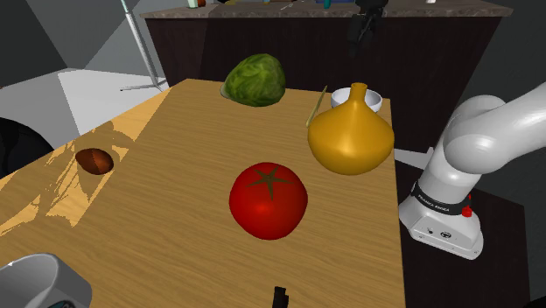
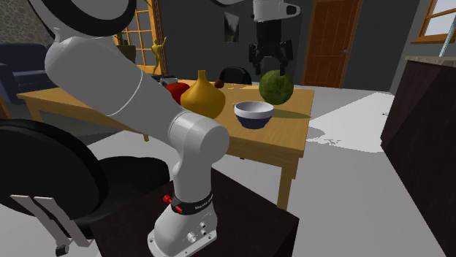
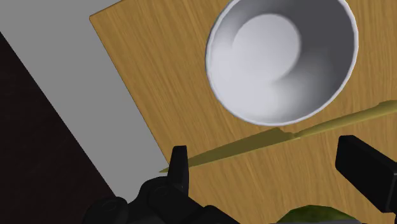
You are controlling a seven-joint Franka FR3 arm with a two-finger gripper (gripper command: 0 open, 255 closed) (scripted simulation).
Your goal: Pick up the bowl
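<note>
Wrist view: the black pincer (image 3: pixel 267 159) hangs wide open and empty above the round, white-lined bowl (image 3: pixel 280 60) near the wooden desk's (image 3: pixel 159 83) edge; rigid, smooth and probably light but slippery, it looks best pinched across its thin rim

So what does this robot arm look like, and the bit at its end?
The arm is glossy white, built of fat rounded segments with white joints. Near its foot sit a black band with white lettering and a red button. The tool is all black, with two fingers.
</note>
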